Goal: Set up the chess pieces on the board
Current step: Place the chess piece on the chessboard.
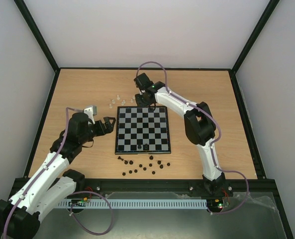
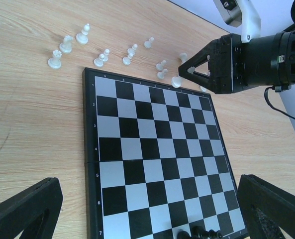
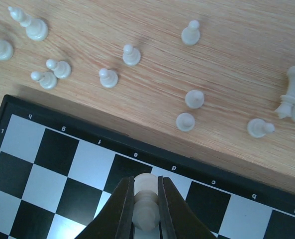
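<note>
From where I stand, the right gripper (image 3: 146, 180) is clamped on a single white piece (image 3: 146, 201), its two fingers (image 3: 125, 199) pinching the body just under the rounded head and holding it upright over the back row of the board (image 1: 142, 130), at the 12 o'clock edge in the overhead view. Whether the base touches the square, I cannot tell. The left gripper (image 1: 109, 124) hangs with jaws spread wide and nothing in them, just off the board's 9 o'clock side. The other white pieces (image 1: 118, 99) are scattered on the table (image 1: 212, 99) beyond the 11 o'clock corner, the dark pieces (image 1: 145, 167) are strewn at 6 o'clock, and a few dark ones stand on the near row. These figurines look light, hard and smooth (one at the right of the wrist view lies tipped against its neighbour), so I'd judge they topple easily. The waist below the head seems the safest hold, with a gentle, straight release.
</note>
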Motion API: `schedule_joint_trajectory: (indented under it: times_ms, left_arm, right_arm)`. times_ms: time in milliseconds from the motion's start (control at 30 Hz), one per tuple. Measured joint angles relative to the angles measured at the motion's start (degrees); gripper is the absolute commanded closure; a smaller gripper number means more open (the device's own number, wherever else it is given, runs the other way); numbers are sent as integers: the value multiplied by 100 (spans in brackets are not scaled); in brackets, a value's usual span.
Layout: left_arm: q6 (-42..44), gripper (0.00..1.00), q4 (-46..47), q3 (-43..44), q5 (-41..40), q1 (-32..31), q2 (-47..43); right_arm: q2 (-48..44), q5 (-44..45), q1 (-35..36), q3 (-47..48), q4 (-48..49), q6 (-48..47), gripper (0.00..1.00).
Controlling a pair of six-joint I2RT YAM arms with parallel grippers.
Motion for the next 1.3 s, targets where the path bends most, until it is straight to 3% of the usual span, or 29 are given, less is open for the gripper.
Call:
schedule_joint_trajectory:
  times_ms: [1300]
  left_arm:
    - [-20,1,-2,-59,2,0,-39]
  right_arm:
    - [599,302,262,308,-46,7,86]
